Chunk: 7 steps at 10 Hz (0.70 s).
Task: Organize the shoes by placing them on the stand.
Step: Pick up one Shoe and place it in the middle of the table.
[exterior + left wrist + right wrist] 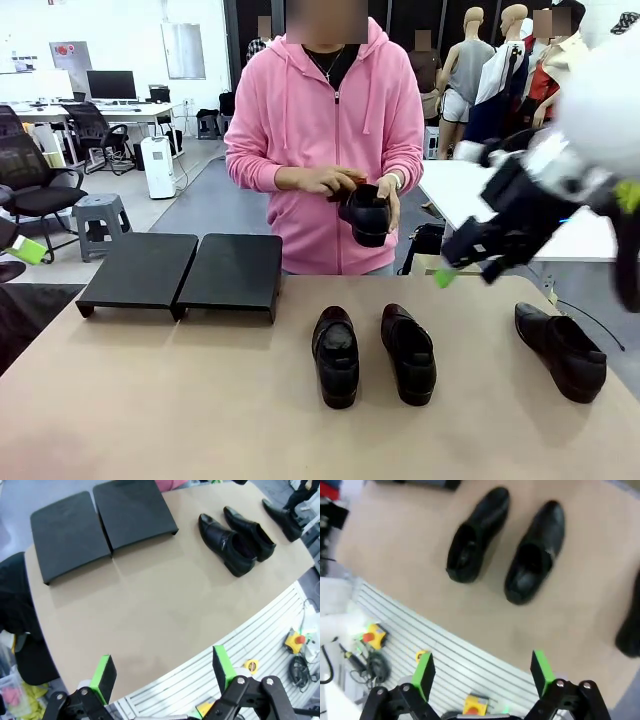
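While left fingers (106, 675) and right fingers (424, 675) gape empty, a hand (388, 200) holds one shoe (366, 215), perhaps brushing.

Place: you are in an open-plan office that doubles as a robot lab.
Office signs: a dark flat computer monitor (111, 84) on a long white desk (140, 109), black wheeled office chairs (28, 172), a grey plastic stool (100, 213).
Lab signs: a yellow box with a red push-button (295, 641) and coiled black cables (300, 667) on a white slatted surface (250, 640).

Tan table (200, 400); three shoes (336, 355); two black stands (232, 272)
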{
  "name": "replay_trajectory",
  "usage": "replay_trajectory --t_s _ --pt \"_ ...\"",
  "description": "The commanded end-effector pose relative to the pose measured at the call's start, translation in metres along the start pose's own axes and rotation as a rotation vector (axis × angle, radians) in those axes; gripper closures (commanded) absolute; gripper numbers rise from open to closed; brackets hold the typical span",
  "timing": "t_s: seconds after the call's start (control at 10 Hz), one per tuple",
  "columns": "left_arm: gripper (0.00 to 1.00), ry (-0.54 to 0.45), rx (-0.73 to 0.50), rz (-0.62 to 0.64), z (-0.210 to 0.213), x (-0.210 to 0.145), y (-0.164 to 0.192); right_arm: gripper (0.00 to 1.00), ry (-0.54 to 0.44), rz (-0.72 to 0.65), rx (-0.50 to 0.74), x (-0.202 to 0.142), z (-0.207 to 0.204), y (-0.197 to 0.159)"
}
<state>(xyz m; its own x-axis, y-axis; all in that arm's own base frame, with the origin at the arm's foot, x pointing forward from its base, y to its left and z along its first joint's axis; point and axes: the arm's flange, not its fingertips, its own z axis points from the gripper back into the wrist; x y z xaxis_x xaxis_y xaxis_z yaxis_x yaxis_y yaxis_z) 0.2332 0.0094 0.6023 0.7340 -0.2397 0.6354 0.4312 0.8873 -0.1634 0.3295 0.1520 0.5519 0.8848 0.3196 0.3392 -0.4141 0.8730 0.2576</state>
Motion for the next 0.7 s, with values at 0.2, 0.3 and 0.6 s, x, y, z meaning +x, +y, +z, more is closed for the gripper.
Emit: replay_trajectory --t_s 0.2,0.3,0.6 --pt "0.00 -0.001 -0.016 -0.009 0.000 -0.001 0.000 0.00 -0.181 -0.309 -0.084 -0.014 0.076 -0.071" --pt "0.00 -0.001 -0.016 -0.009 0.000 -0.001 0.000 0.00 -0.221 -0.386 -0.110 -0.043 0.110 -0.106" --pt "0.00 -0.001 -0.016 -0.009 0.000 -0.001 0.000 0.00 -0.311 -0.576 0.082 -0.131 0.152 -0.190"
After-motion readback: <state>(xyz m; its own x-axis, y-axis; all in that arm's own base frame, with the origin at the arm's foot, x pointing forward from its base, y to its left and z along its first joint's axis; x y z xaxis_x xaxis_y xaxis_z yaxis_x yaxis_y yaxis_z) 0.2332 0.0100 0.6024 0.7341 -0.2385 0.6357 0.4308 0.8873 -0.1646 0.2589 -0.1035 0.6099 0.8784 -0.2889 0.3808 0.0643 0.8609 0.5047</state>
